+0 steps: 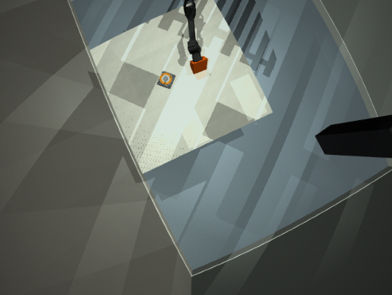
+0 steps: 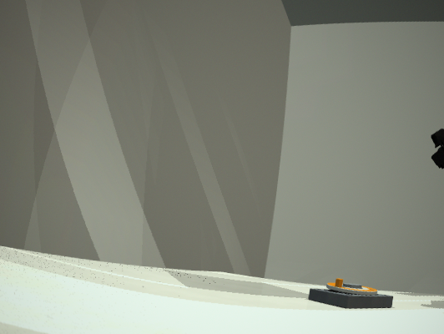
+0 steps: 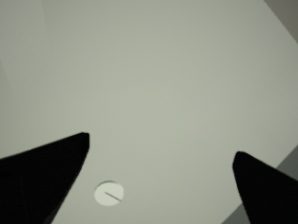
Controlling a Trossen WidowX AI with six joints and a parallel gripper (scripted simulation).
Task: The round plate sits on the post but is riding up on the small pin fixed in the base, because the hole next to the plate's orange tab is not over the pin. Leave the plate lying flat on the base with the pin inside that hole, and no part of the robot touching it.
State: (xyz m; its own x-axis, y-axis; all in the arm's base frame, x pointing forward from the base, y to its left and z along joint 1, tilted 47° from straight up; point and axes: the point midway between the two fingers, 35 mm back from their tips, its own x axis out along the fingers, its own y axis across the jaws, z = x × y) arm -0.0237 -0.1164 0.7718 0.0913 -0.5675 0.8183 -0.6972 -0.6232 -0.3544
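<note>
My round plate (image 2: 351,288) sits low right in the exterior view, flat on its dark base (image 2: 350,299), orange tab (image 2: 339,282) up. The gripper (image 3: 161,170) hangs wide open, empty, well apart; I judge a careless nudge could jam the plate against the post.

one plate (image 2: 352,288), one base (image 2: 350,299), one tool (image 3: 161,145)
</note>
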